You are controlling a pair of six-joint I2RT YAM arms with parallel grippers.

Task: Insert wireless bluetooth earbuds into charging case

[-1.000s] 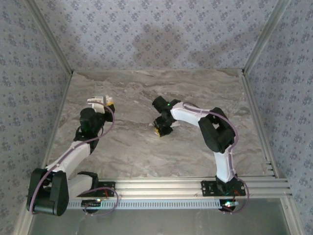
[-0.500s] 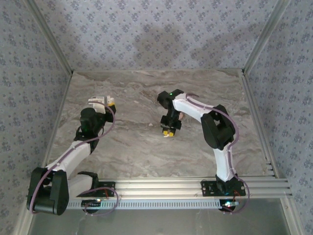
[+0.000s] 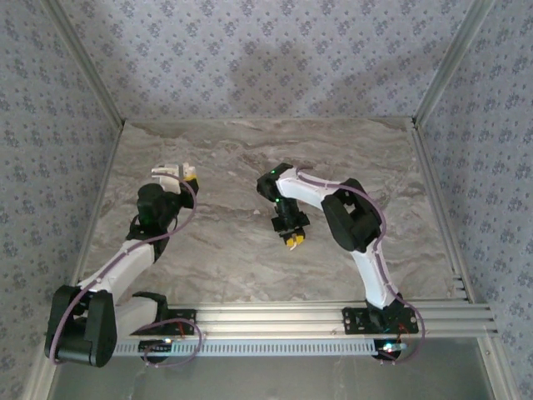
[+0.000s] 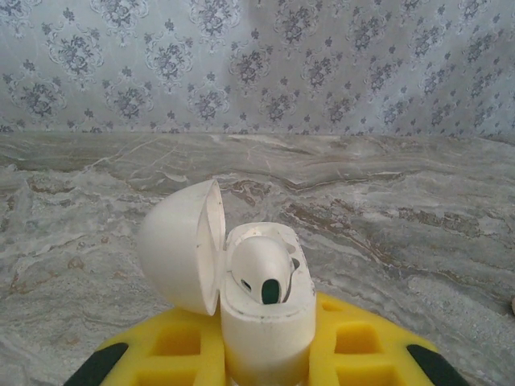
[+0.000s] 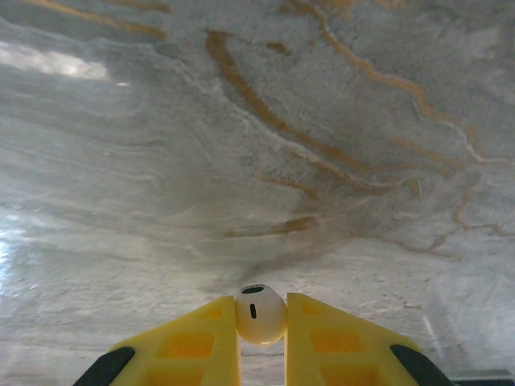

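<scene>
My left gripper (image 4: 265,354) is shut on the white charging case (image 4: 265,314), held upright with its lid (image 4: 181,245) swung open to the left. One white earbud (image 4: 261,269) sits in the case. Seen from above, the case (image 3: 166,173) is at the left of the table at my left gripper (image 3: 173,177). My right gripper (image 5: 261,334) is shut on another white earbud (image 5: 260,314), pinched between its yellow fingertips above the marble table. In the top view the right gripper (image 3: 291,240) points down near the table's middle.
The marble table (image 3: 250,258) is walled by patterned panels at the back and sides. An aluminium rail (image 3: 333,315) runs along the near edge by the arm bases.
My right arm has swung its gripper from the middle of the table toward the near side, turning as it went. The left arm and the case have stayed still.
</scene>
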